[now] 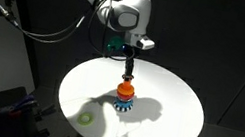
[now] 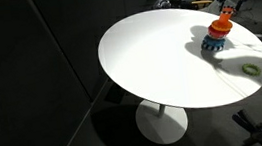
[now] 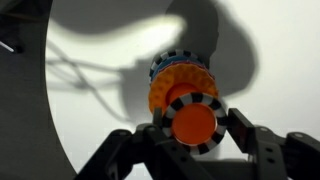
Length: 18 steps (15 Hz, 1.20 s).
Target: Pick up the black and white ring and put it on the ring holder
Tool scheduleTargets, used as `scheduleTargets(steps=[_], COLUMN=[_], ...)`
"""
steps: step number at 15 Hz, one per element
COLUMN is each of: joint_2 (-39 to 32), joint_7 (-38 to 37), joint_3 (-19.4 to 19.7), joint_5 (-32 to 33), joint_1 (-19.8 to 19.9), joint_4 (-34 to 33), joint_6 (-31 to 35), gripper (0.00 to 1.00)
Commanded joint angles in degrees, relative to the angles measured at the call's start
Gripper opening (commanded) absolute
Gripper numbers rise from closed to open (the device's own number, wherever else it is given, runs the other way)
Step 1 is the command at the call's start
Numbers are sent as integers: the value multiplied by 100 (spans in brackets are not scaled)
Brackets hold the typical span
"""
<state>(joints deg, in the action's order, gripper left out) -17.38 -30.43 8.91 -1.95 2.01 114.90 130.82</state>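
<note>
The ring holder (image 1: 125, 96) is a small cone of orange, red and blue rings standing near the middle of the round white table (image 1: 173, 98). It also shows in an exterior view (image 2: 215, 38). My gripper (image 1: 130, 68) hangs straight above it. In the wrist view the black and white ring (image 3: 205, 143) sits between my two fingers (image 3: 197, 128), which touch it on both sides. The ring encircles the holder's orange top (image 3: 193, 122), with the orange and blue rings (image 3: 175, 82) showing below.
A small plain yellow-green piece (image 1: 84, 118) lies near the table's edge, apart from the holder; it also shows in an exterior view (image 2: 251, 67). The table stands on a single pedestal (image 2: 162, 120). The surroundings are dark, with cables and equipment at the edges.
</note>
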Motion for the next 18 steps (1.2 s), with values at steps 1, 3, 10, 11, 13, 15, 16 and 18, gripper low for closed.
scheduleTargets(steps=[1,3,10,11,13,15,16,18], joint_2=[-89,-89,115,172,274,422,508,669], joint_7=[154,194,456,530,641,783,865,991], joint_3=[-37,-42,-60,-65,-68,-87,-97,-116], joint_5=[-235,-306,-351,-325,-279,-241,-214,-145], joint_1=[100,113,120,115,103,92,86,72], joint_4=[-150,-133,20,61,126,231,293,395], joint_6=[-167,-182,-555,-669,-878,-1079,-1163,-1325], gripper=[41,41,100,100,100,100,100,100])
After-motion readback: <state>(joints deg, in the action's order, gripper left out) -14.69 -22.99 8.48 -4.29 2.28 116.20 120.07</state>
